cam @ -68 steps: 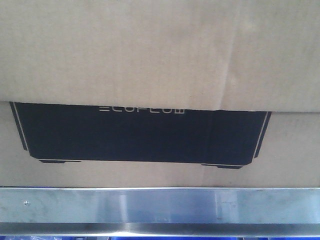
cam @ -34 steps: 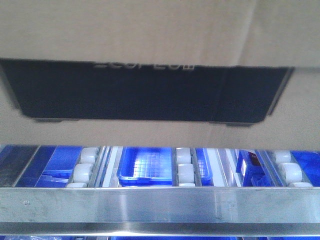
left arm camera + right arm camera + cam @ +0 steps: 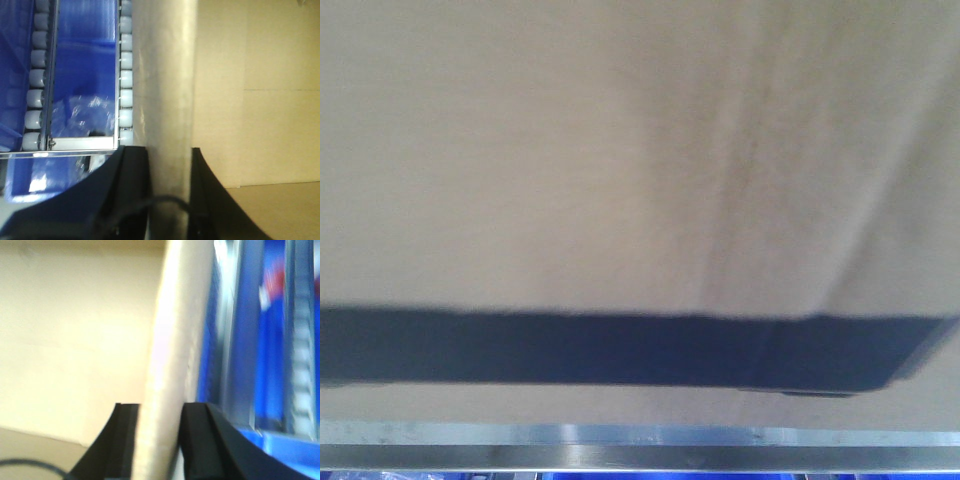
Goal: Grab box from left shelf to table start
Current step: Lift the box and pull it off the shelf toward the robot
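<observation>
In the left wrist view, the left shelf [image 3: 75,150] takes up the left of the frame. Columns of white rollers [image 3: 126,85] run up the picture with a blue bin [image 3: 85,70] between them. At centre bottom the left gripper [image 3: 168,152] has a black finger on each side of an upright wall of the box [image 3: 270,125]. It is clamped on the cardboard, and plain brown board fills the right of the frame.

From the front, the box is blurred and covers nearly the whole picture. Its black panel [image 3: 620,348] is a dark band across the lower part, from the left edge to the right. Below it the steel rail [image 3: 640,448] runs along the bottom, with a sliver of blue beneath. I cannot tell whether the box touches the rail.

In the right wrist view, pale cardboard fills the left half. At centre bottom the right gripper [image 3: 161,409] grasps another upright wall of the box in the same way. Blurred blue and silver shelf parts lie to the right.
</observation>
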`<control>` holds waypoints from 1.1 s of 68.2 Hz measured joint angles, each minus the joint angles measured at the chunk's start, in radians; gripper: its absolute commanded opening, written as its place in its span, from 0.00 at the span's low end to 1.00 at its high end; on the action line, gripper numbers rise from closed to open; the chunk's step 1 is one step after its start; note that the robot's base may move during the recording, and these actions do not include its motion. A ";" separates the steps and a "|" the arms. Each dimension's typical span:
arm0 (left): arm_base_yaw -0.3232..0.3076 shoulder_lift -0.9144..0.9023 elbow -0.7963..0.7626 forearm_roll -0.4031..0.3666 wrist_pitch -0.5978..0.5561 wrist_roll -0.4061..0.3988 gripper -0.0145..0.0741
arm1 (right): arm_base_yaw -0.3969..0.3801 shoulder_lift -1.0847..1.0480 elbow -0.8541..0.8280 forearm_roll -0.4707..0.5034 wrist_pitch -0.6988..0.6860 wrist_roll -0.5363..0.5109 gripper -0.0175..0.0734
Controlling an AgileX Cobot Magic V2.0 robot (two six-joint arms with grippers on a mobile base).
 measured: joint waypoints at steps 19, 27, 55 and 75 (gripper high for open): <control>0.000 -0.196 0.012 -0.024 0.011 0.002 0.06 | 0.000 -0.199 0.004 0.050 -0.006 -0.002 0.26; 0.000 -0.253 0.012 -0.030 0.018 0.002 0.06 | 0.000 -0.264 0.004 0.068 -0.006 -0.002 0.26; 0.002 -0.337 0.012 -0.046 0.028 0.009 0.06 | -0.006 -0.418 0.004 0.095 -0.019 -0.006 0.26; 0.002 -0.339 0.012 -0.051 0.028 0.009 0.05 | -0.006 -0.423 0.004 0.097 -0.053 -0.012 0.26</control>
